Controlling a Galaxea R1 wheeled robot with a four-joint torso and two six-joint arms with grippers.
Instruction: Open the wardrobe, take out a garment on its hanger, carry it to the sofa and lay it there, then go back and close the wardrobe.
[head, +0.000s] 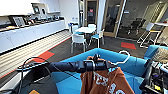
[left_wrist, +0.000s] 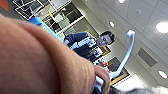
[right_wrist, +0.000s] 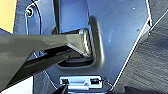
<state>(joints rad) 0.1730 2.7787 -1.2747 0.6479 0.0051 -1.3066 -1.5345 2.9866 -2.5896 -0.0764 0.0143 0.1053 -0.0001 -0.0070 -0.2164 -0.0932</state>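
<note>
Basically the garment (head: 105, 81) is soft, floppy cloth: light, no stiffness of its own, so it'll sag & swing off whatever carries it. Best hold, I'd say, is the hanger (head: 123, 58) at the neck just under the hook, not the fabric, which would slip or bunch. The hanger is thin and prob. bends a bit, so no hard squeezing.

Looks: burnt-orange hooded sweatshirt w/ white block letters "TEXAS" across the chest; white hanger hook curves up above the collar.

Where: it hangs from the left gripper (head: 100, 65) at the end of the left arm, stretched across the head view, right in front of the sofa (head: 135, 65), over its blue seat, not laid down yet. Left gripper looks clamped on the hanger near the neck, though the fingers themselves are hard to make out. Right gripper: open and empty.
</note>
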